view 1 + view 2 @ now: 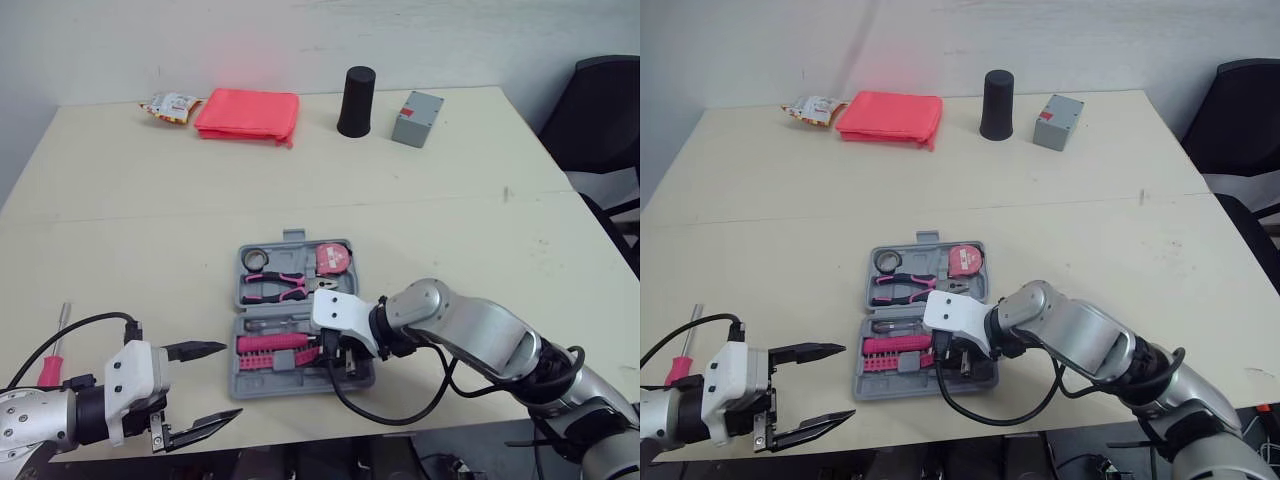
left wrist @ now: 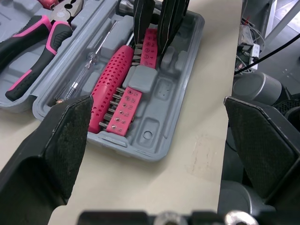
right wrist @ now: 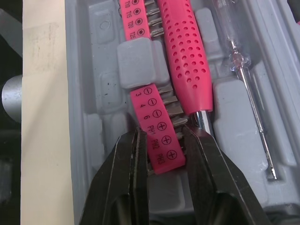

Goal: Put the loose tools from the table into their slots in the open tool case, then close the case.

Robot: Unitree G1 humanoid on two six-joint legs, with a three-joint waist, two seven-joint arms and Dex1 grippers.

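Pale beige table [image 1: 150,230] set against a white wall [image 1: 300,40], with a black chair [image 1: 600,110] at its right side. Along the far edge, from left to right, sit a snack packet [image 1: 170,106], a flat pink pouch [image 1: 247,115], a black cup [image 1: 357,102] standing upside down, and a small grey box [image 1: 417,118].

Near the front edge, at the middle, a grey tool case [image 1: 285,385] lies open. Its far half holds pink-and-black pliers [image 1: 275,288], a pink tape measure [image 1: 333,258] and a small roll of tape [image 1: 255,259]. Its near half holds a pink perforated driver handle [image 3: 185,61], a clear tester screwdriver [image 3: 239,61] beside it, and two pink bit strips.

The right hand [image 3: 161,133] reaches down into the near half of the case. Its two black fingers are closed on the end of one bit strip [image 3: 154,117], the one printed with slot and cross symbols, one finger on each side. That strip lies just beside the driver handle; the other strip [image 3: 133,18] lies further along the same side of the handle.

The left hand [image 1: 230,380] hovers over the front left of the table, to the left of the case and apart from it. Its fingers [image 2: 65,136] are spread wide and hold nothing.

A loose screwdriver with a red handle [image 1: 50,368] lies on the table near the left edge, outside the case, close to the left arm.
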